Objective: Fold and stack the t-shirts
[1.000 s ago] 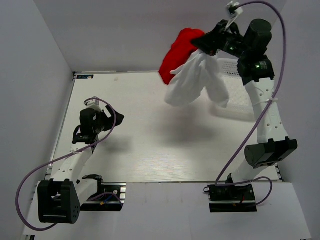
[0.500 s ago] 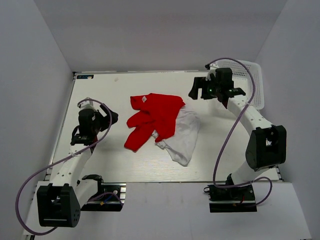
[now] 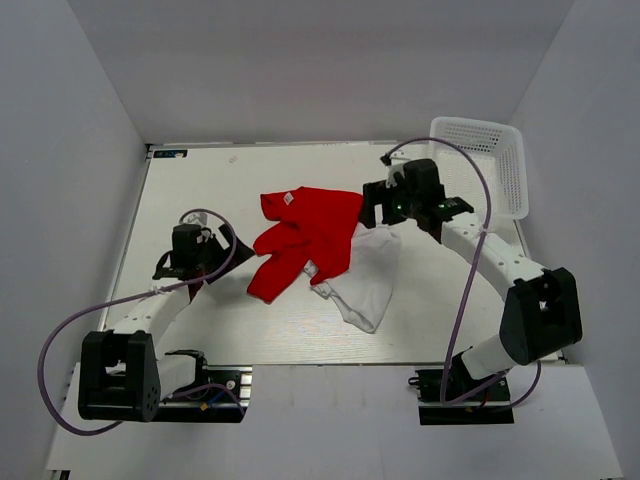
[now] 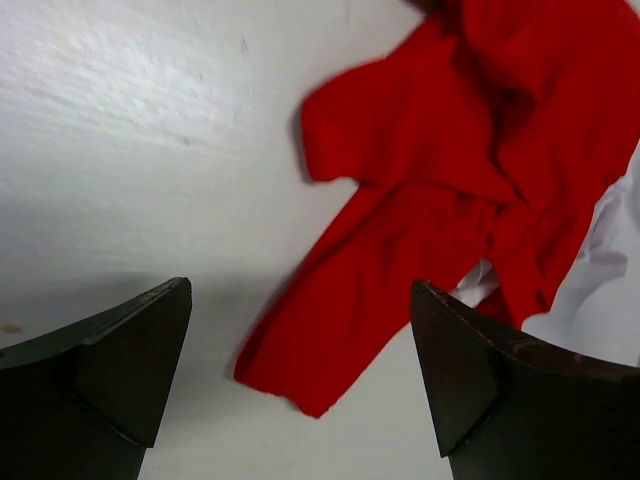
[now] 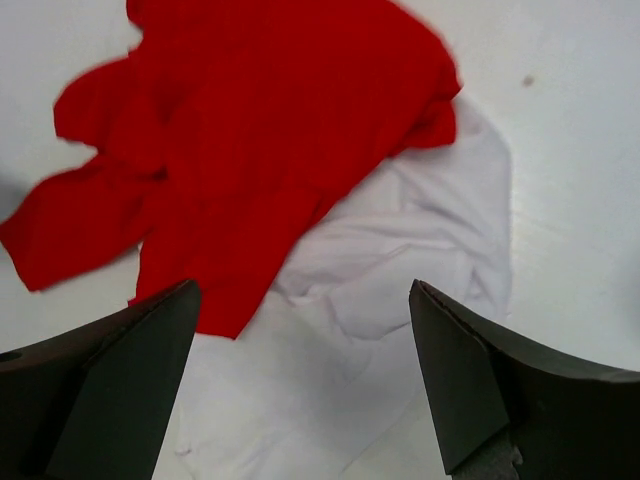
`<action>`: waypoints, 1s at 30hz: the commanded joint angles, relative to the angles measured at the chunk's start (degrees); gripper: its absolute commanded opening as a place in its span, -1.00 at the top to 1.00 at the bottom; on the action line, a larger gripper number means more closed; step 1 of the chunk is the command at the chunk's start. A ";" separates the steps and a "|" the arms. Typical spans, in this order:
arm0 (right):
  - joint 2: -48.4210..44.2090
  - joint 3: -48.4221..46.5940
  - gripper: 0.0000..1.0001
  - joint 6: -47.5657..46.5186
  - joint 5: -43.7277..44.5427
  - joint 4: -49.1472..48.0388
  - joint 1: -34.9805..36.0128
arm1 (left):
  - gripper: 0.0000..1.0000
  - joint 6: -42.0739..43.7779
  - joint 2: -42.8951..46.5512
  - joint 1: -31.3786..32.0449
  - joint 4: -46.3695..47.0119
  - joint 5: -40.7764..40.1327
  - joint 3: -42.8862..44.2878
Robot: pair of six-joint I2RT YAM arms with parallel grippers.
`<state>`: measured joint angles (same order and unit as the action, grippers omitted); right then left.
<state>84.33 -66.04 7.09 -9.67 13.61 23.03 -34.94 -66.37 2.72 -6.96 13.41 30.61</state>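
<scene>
Red t-shirt (image 3: 305,238) lay crumpled at centre of the top view, on the table (image 3: 200,190). Its right part overlapped the white t-shirt (image 3: 365,285), which stuck out toward the lower right. Neither was folded and nothing was stacked yet. A white basket (image 3: 480,165) sat at the upper right.

Left gripper (image 3: 232,248) was at centre left, just beside the red shirt's lower-left flap, fingers spread wide with nothing between them. Right gripper (image 3: 372,212) hung over the shirts' upper right edge, also spread wide and holding nothing (both wrist views showed only cloth and table between the fingers).

Judged handling: both shirts looked thin, soft and limp. They were probably light, likely to sag and bunch when lifted, and not fragile. The red one was on top, so it probably had to come off first.

Best hold was probably a pinch at a free edge, such as the loose red flap low in the left wrist view. The pinch needed to stay shallow, since a deep bite near the overlap risked dragging the white shirt along.
</scene>
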 commanded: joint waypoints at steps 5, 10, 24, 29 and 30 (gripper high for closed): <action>1.53 5.13 -0.81 2.48 7.46 2.04 4.13 | -1.00 -1.18 2.12 3.51 1.61 6.73 -4.07; 5.30 8.81 -0.81 4.94 9.41 2.83 5.89 | -1.00 -0.48 1.42 5.80 -1.30 4.00 -2.75; 12.97 9.26 1.00 6.44 14.74 -5.86 9.76 | -1.00 1.97 0.89 7.74 -0.86 -3.21 -1.08; -2.21 7.78 1.00 4.61 18.54 -9.48 9.32 | -1.00 3.47 0.89 7.74 -2.17 -5.41 1.81; -5.73 5.94 1.00 3.99 18.46 -9.21 9.23 | -1.00 4.08 0.37 7.74 -3.57 -5.41 1.82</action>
<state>89.58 -55.59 12.69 5.26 9.56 32.38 -33.04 -66.06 10.26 -9.06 9.91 29.67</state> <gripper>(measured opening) 0.075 0.997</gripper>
